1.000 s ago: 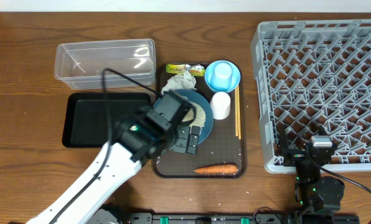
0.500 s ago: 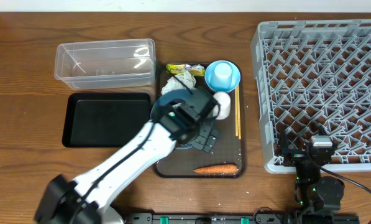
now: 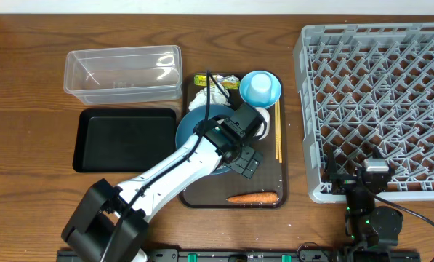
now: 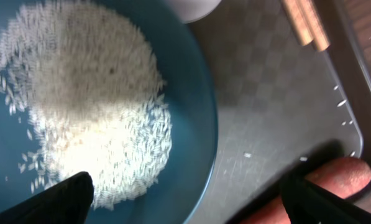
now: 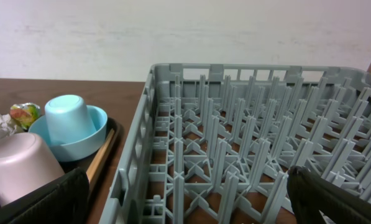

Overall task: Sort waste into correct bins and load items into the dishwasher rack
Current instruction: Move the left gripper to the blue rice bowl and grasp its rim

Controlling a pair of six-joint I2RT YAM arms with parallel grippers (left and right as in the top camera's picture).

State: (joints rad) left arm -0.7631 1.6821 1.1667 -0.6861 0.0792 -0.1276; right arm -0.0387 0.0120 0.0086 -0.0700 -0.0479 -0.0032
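The left tool [image 4: 188,200], jaws wide apart, hovers over the rim of the large round blue bowl [image 4: 194,93] of white rice grains [image 4: 92,106], while the right tool [image 5: 188,202], likewise open, faces the grey plastic lattice rack [image 5: 235,124].

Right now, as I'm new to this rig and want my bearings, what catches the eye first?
The big grey dishwasher rack fills the right side of the overhead view. The left arm stretches across the brown tray, its open left gripper above the rim of the blue bowl holding white rice. An orange carrot lies at the tray's near edge.
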